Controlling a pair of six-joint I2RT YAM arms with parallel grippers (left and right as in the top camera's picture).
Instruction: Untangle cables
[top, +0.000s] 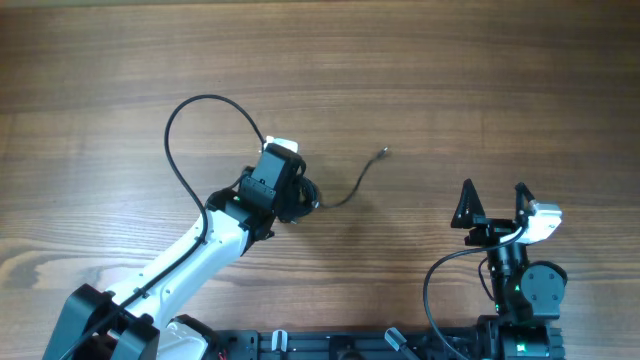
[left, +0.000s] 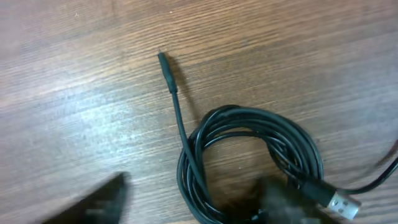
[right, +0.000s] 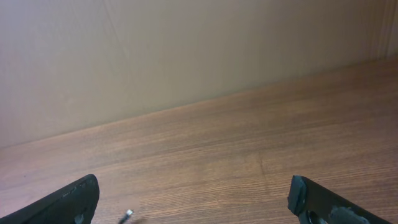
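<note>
Left tool (left: 194, 186) open, straddling the cable coil (left: 249, 115), holding nothing. Risk: closing likely pinches every loop together, tightening the tangle. Right tool (right: 199, 202) wide open, empty.

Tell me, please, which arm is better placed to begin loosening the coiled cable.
Left. The left pincer hovers open directly over the cable coil, while the right pincer sits open far off to the side, holding nothing.

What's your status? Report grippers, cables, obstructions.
Left gripper open, straddling the cable coil. Right gripper open, empty, apart from it. Coil not yet unwound, one plug end trailing free. Nothing blocking.
</note>
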